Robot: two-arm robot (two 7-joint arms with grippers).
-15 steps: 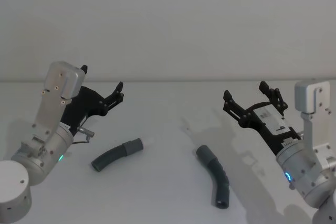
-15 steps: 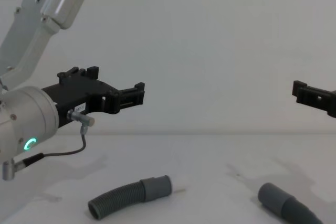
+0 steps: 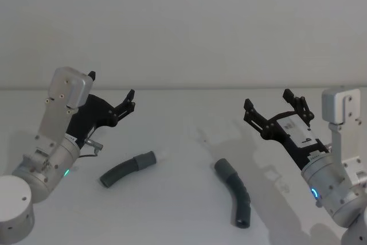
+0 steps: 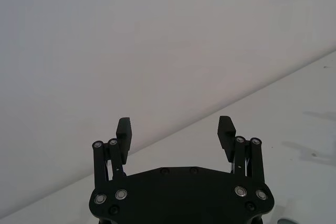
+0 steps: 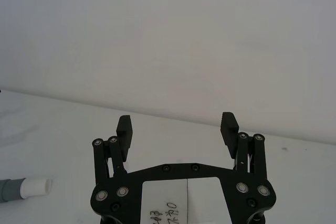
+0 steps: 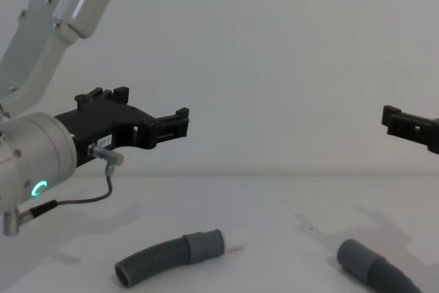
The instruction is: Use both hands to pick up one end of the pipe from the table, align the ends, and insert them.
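L pipe piece [image 3: 127, 168] on table [image 3: 172, 213] near L pincer [image 3: 112, 85], R pipe piece [image 3: 234, 190] near R pincer [image 3: 267, 98].

Backdrop: a plain, unmarked off-white wall [image 3: 183, 21] spans the full width behind the work area. It meets the table [image 3: 172, 199] in one straight horizontal line in the head and chest views, while in the left wrist view that line runs slanted. Table is matte white and flat, with no markings or seams visible on it. Lighting is even and diffuse, with no glare on either surface, and only faint, soft-edged grey shadows [image 3: 209, 136] lie on the tabletop toward its middle and right.
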